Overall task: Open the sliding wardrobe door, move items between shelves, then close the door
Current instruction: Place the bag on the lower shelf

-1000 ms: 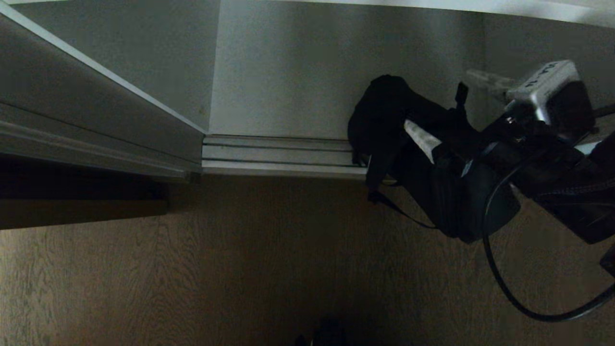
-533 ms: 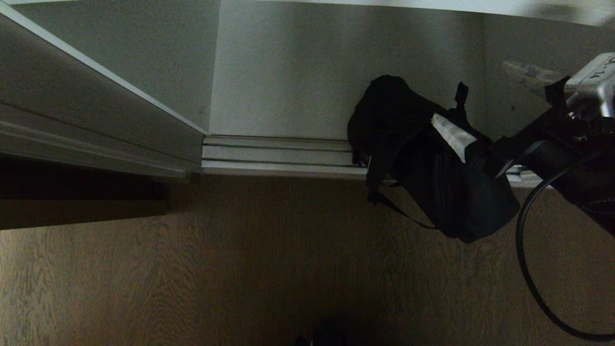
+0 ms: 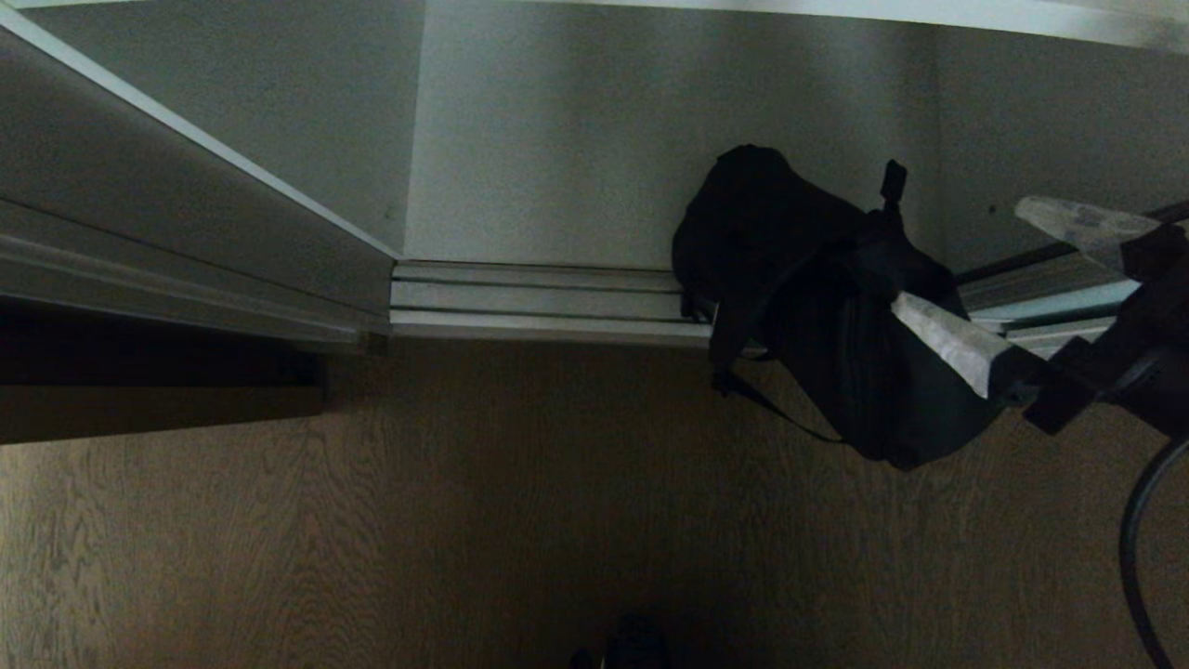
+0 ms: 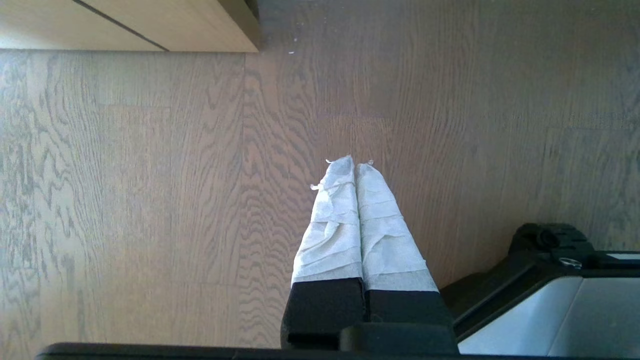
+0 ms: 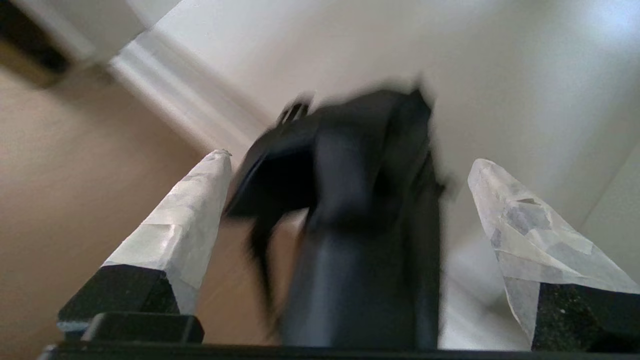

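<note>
A lumpy black bag (image 3: 817,307) lies at the wardrobe's right end, its upper part on the grey-white bottom shelf (image 3: 557,167) and its lower part hanging over the silver floor track (image 3: 539,297) onto the wood floor. My right gripper (image 3: 959,253) is open just right of it, one taped finger (image 3: 947,344) crossing the bag's lower right edge. In the right wrist view the bag (image 5: 360,210) shows blurred between the wide-apart fingers of the right gripper (image 5: 347,157), with a gap on each side. The sliding wardrobe door (image 3: 167,214) stands at the left. My left gripper (image 4: 355,162) is shut, parked over the floor.
Dark wood floor (image 3: 464,511) fills the near half of the head view. The right arm's black cable (image 3: 1138,520) loops at the right edge. A light wood cabinet front (image 4: 150,25) shows in the left wrist view, and part of my base (image 4: 560,295).
My right gripper, open throughout, has drawn back from over the bag toward the right. The bag has stayed where it lay.
</note>
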You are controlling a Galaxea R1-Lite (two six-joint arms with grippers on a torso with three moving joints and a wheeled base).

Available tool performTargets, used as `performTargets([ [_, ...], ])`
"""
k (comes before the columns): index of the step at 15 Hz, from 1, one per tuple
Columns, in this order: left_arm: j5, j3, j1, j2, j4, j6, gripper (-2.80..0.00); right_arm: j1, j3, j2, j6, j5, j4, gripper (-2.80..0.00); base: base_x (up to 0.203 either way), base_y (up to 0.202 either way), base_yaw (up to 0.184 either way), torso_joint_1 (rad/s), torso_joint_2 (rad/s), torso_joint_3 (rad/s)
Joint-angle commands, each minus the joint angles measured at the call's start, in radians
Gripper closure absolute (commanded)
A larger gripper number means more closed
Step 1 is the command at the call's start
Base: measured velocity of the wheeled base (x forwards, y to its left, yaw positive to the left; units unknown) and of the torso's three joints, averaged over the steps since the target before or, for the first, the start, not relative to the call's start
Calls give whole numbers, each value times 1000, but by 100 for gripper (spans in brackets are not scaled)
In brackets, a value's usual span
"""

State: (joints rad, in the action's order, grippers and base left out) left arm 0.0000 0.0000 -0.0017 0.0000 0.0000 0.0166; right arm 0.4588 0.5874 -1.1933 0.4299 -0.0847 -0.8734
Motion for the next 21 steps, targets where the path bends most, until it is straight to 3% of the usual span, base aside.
performTargets([
  [1, 0, 0, 0, 0, 0, 0, 0, -2, -40, 128, -70, 3, 147, -280, 0, 0, 0, 0, 0, 0],
  [3, 0, 0, 0, 0, 0, 0, 0, -3, -81, 178, -109, 13, 288, -280, 0, 0, 0, 0, 0, 0],
  [6, 0, 0, 0, 1, 0, 0, 0, 4, -138, 234, -126, 15, 587, -280, 0, 0, 0, 0, 0, 0],
  [8, 0, 0, 0, 0, 0, 0, 0, 30, -189, 227, -119, 12, 708, -280, 0, 0, 0, 0, 0, 0],
  [13, 0, 0, 0, 1, 0, 0, 0, 62, -237, 119, -119, 18, 781, -280, 0, 0, 0, 0, 0, 0],
  [14, 0, 0, 0, 0, 0, 0, 0, 60, -243, 122, -121, 18, 768, 0, 0, 0, 0, 0, 0, 0],
  [21, 0, 0, 0, 0, 0, 0, 0, 13, -268, -44, -88, 16, 732, 0, 0, 0, 0, 0, 0, 0],
])
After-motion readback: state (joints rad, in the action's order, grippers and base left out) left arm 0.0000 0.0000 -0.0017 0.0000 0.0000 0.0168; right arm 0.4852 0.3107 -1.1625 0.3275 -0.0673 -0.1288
